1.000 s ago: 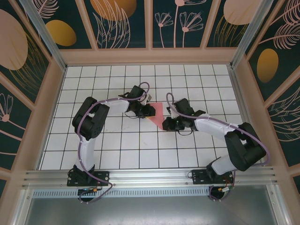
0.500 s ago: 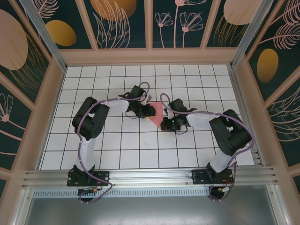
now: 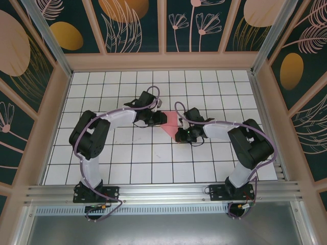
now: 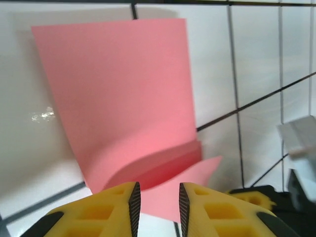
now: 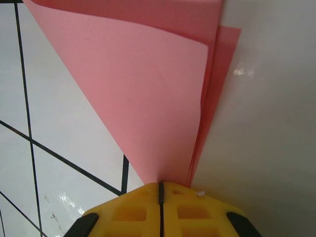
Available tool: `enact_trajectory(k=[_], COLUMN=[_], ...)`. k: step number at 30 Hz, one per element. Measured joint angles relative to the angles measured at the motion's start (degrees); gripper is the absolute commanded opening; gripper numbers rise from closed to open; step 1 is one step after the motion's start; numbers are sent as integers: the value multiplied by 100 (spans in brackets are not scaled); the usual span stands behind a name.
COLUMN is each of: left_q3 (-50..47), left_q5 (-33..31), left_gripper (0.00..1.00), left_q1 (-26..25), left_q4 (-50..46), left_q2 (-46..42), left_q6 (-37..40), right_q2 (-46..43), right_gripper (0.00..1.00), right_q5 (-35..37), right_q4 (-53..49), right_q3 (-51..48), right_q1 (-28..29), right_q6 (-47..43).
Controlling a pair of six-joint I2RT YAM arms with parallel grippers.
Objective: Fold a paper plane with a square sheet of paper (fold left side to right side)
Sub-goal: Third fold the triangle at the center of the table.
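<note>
Square sheet of paper, half-folded: its corner is clamped by the right tool. The left tool is held slightly apart at the opposite edge; layers should be aligned before creasing.

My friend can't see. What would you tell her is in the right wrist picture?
A folded pink paper narrows to a point that is pinched at the bottom of the picture by the shut yellow fingertips of the right gripper. Its layers spread apart a little along the right edge, over a white table with black grid lines.
</note>
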Motion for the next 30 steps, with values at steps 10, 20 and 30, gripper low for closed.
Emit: enact_trajectory(k=[10,20,30], left_q3=[-568,-634,-634], left_q5=[7,179,142], left_gripper=[26,25,22], left_q1=[-721,-813,-802], left_q4=[249,782,931], left_q2=[-297,61,254], left_q6=[-466,-861,-964], right_q2=[0,0,0], right_gripper=[9,9,7], right_q5=[22,85,107], right_q4=[-2,-4,-13], right_q3=[0,2,2], right_q1=[4,33,33], right_q6=[0,0,44])
